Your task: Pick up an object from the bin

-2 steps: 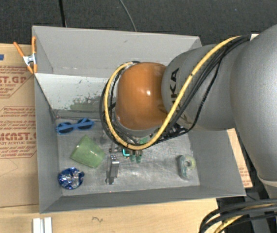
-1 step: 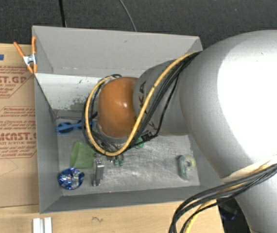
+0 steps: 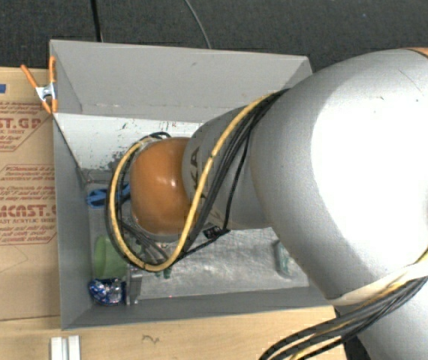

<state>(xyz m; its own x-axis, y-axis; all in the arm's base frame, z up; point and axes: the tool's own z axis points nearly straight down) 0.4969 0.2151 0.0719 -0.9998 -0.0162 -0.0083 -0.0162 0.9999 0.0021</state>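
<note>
Grey metal bin [image 3: 67, 223], arm [image 3: 349, 186] in from the right. Left of the claw: small blue thing [image 3: 94, 197] up-left by the wall, pale green rounded thing [image 3: 103, 255] just beside the claw, shiny blue-and-white crumpled thing [image 3: 106, 291] down-left in the corner, small grey bit [image 3: 133, 288] touching or nearly touching it. Claw [image 3: 148, 255] sits low under the orange wrist cover [image 3: 158, 186], with cables [image 3: 199, 193] looped round. Spread or pressed together: cannot tell, it is hidden. Nothing seen held. Likeliest pick, my guess: the pale green thing, as it is nearest. Right of the claw, well apart: small greenish thing [image 3: 282, 259] beside the arm. Risks: the claw is near the left wall and could scrape it. An off-centre close could shove the green thing into the corner. The crumpled thing looks slippery.
</note>
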